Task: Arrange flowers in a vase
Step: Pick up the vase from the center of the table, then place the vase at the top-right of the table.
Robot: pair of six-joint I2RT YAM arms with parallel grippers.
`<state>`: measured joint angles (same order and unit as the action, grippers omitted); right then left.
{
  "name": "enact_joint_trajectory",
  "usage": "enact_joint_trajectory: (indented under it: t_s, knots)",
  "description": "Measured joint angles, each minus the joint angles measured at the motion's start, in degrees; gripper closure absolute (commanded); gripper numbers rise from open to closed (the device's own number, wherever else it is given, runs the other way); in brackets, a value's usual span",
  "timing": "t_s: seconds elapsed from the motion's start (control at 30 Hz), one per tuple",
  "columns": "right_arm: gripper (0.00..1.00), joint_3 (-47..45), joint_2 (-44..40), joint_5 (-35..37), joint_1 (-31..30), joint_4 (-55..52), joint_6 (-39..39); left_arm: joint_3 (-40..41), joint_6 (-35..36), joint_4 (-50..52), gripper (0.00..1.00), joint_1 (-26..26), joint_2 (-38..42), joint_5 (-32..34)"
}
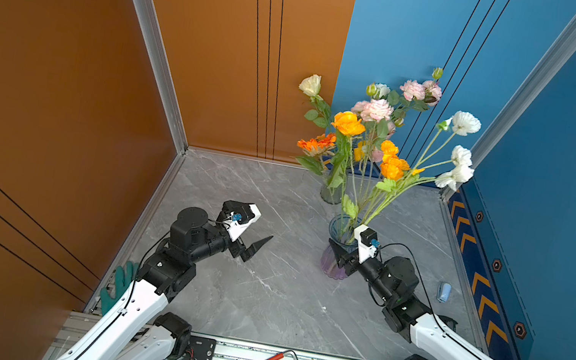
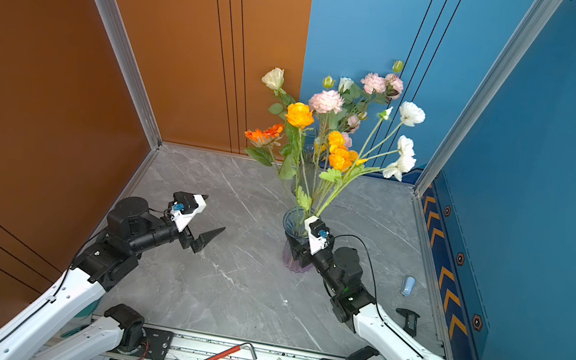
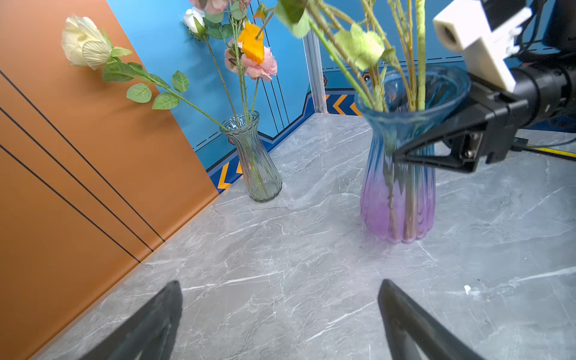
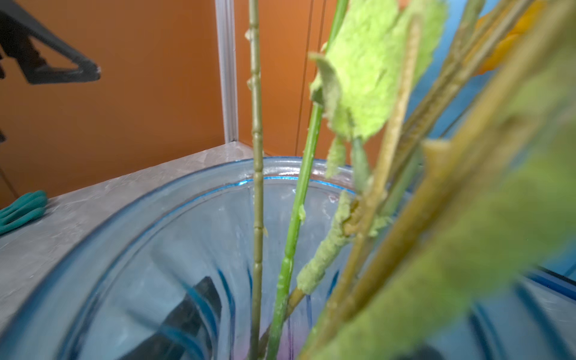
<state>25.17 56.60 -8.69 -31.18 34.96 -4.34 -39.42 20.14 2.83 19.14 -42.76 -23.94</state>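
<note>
Seemingly right hand (image 1: 339, 256) grips blue vase (image 1: 332, 271); flowers (image 1: 392, 167) inside.

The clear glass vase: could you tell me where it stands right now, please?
In both top views the clear glass vase stands at the back of the grey table, slightly right of centre, by the blue wall, just behind the blue-and-purple vase.
</note>
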Motion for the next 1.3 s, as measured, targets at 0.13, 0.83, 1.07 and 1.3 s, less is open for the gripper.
enact_joint_trajectory:
  t_s: [0.13, 0.83, 1.07, 1.3]
  knots:
    - [0.46, 0.0, -7.39, 0.02, 6.67, -4.85, -0.2, 0.0, 0.0, 0.0, 0.02, 0.0, -0.13, -0.02]
    - [0.48, 7.72, 11.08, 8.79, 23.98, -1.05, -0.59, 0.0, 0.0, 0.0, 0.02, -0.07, -0.94, -0.44]
    - [0.49, 10.47, 24.87, 7.06, 30.38, 16.22, 3.02, 0.0, 0.0, 0.0, 0.02, -0.13, -1.31, -0.79]
    - [0.48, 15.8, 39.19, 6.69, 34.12, 28.55, 6.32, 0.0, 0.0, 0.02, 0.02, -1.16, -1.46, -1.09]
